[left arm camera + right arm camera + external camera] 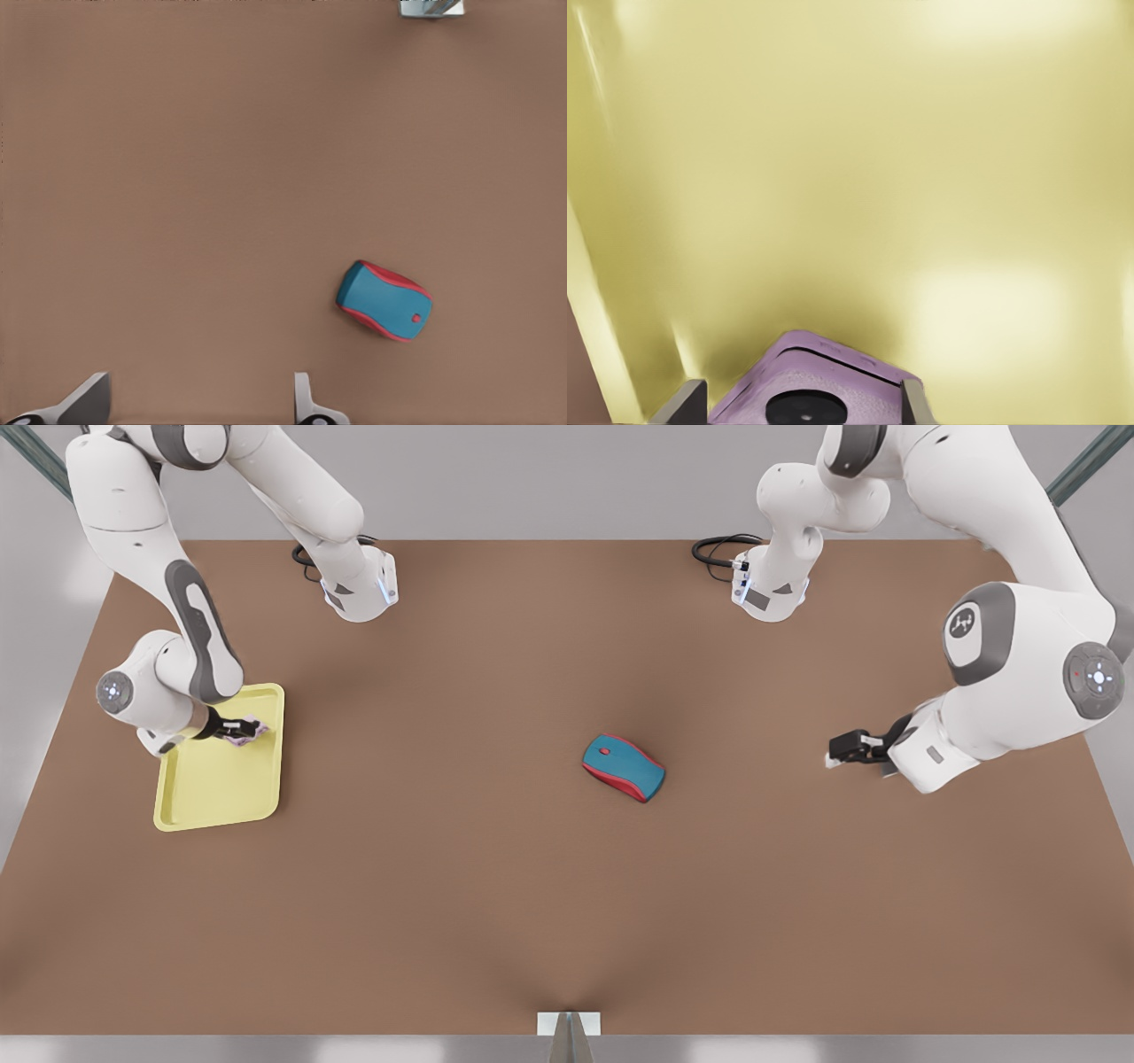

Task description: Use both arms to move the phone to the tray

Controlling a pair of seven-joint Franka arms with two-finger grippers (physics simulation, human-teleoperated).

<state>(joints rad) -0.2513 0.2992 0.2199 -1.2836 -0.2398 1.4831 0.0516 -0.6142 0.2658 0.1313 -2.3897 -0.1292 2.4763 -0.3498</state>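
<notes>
**Phone held over the tray by your right jaws**

Your right gripper [252, 731] is the one at the front view's left, hanging over the yellow tray [221, 788]. Its jaws are closed on the phone [244, 732], which shows there as a small pinkish patch at the tips. In the right wrist view you see the phone [811, 390] sitting between the two fingers [682, 403], one black round lens facing the camera, with the tray floor [850, 177] spread out beyond it and a raised rim running along one side. You cannot tell from these views whether the phone is touching the tray floor or held just above it. It lies over the tray's end nearer the arm bases, close to the rim.

Your left gripper [837, 749] is at the front view's right, high over the brown worktop [496, 903] and well apart from the tray. Its jaws stand wide with nothing between them; in the left wrist view the two fingertips [89, 398] frame bare worktop. The teal-and-red mouse [623, 767] lies on the worktop ahead of those jaws, between the two grippers and nearer the left one. In the left wrist view the mouse [384, 300] sits beyond the fingertips and off to one side.
</notes>
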